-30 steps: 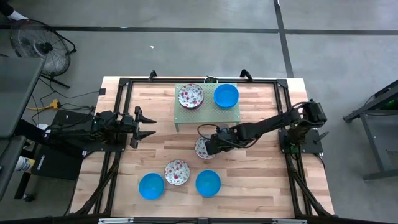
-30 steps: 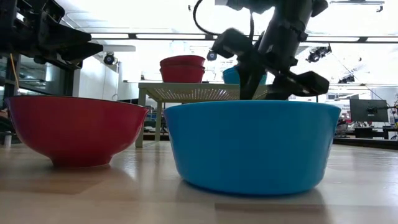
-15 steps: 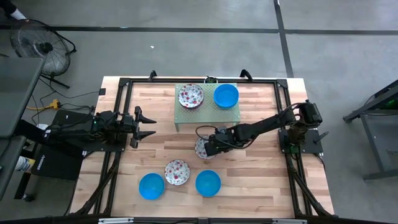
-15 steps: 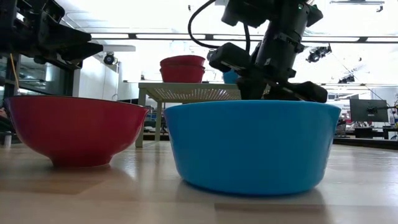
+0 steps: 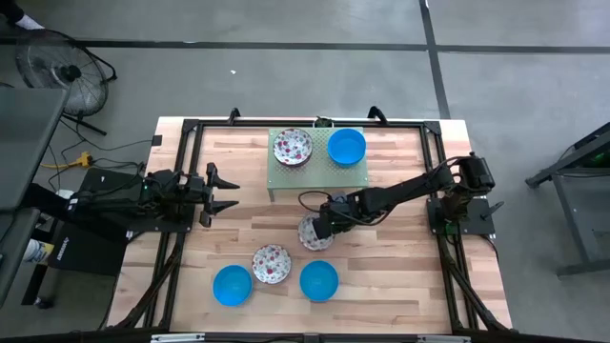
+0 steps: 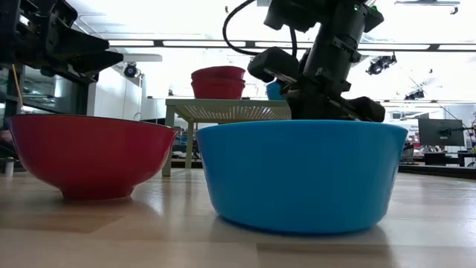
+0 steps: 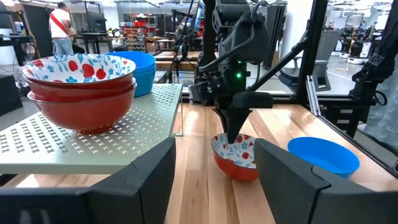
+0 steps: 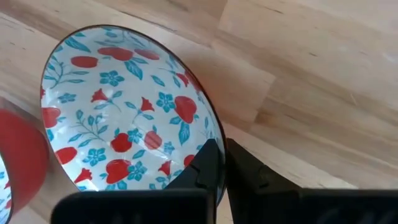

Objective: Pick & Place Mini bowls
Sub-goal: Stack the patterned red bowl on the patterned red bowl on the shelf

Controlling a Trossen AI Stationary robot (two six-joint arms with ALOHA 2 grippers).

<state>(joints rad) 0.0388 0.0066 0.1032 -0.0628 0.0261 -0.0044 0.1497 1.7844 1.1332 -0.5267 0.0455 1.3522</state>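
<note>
On the table's middle stands a floral mini bowl, white inside and red outside, with my right gripper shut on its rim. The green stand at the far side carries a stack of floral bowls and a blue bowl. Near the front edge rest a blue bowl, a floral bowl and another blue bowl. My left gripper waits open at the table's left, touching nothing. My right gripper pinches the floral bowl's rim on the side toward the table's right. One finger is inside the bowl and the other outside. The fingers come from above, pointing down. The bowl's base is on the table.
The green stand's legs rest on the wood just behind the held bowl. A black frame runs around the table's edges. Bare wood lies to the right of the held bowl. A fan and gear stand on the floor at left.
My right gripper has come down a little onto the floral bowl in the table's middle and has shut, taking hold of its rim. The bowl has tipped and shifted a little toward the front edge.
</note>
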